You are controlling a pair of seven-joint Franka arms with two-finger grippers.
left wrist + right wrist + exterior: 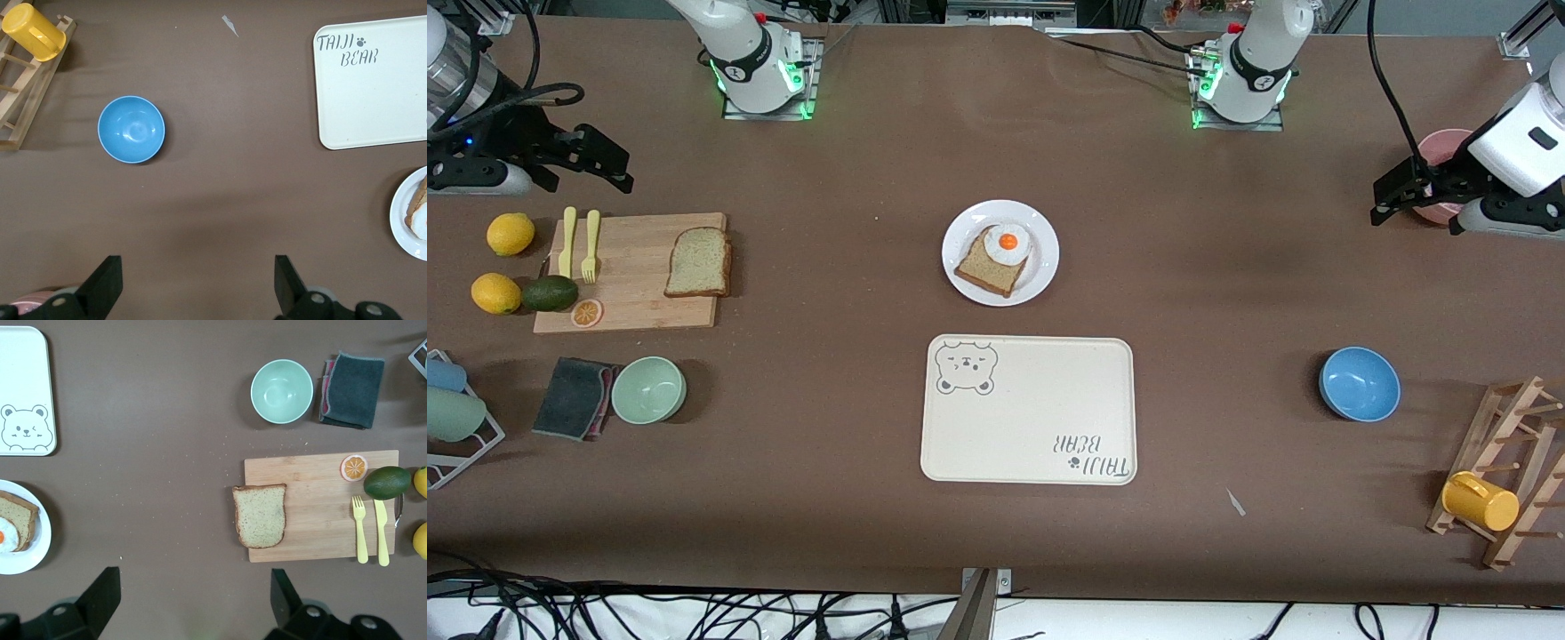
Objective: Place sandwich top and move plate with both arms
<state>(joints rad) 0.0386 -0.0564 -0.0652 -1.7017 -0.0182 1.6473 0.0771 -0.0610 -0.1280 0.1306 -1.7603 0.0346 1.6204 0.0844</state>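
A: From the front view, what lies where?

B: A round, smooth white plate (1000, 253) sits mid-table, carrying a speckled tan bread slice (990, 264) with a glossy fried egg (1008, 241) on it. The sandwich top (699, 261), squarish with a darker crust, lies on the wooden cutting board (631, 273) toward the right arm's end, at the board's edge. Nearer the camera than the plate is a cream rectangular tray (1029, 410) with rounded corners and a bear print, nothing in it.

A: And the grippers?

B: The right gripper (609, 164) hangs over the table's end, above the board and lemons (510, 234); the left gripper (1392, 197) hangs over the other end beside a pink bowl (1446, 174). Both arms wait.

A: The left wrist view?

B: Its black fingers (107, 281) are spread wide with nothing between them. Below lie an empty blue bowl (131, 129), a yellow cup (31, 29) on a wooden rack (28, 90), and the tray's corner.

A: The right wrist view?

B: Fingers (102, 592) likewise parted and bare. The sandwich top overhangs the board's edge slightly; a yellow fork (360, 529) and knife (380, 531), an avocado (387, 482) and an orange slice (353, 467) share the board. An empty pale green bowl (281, 391) sits beside a folded dark cloth (353, 389).
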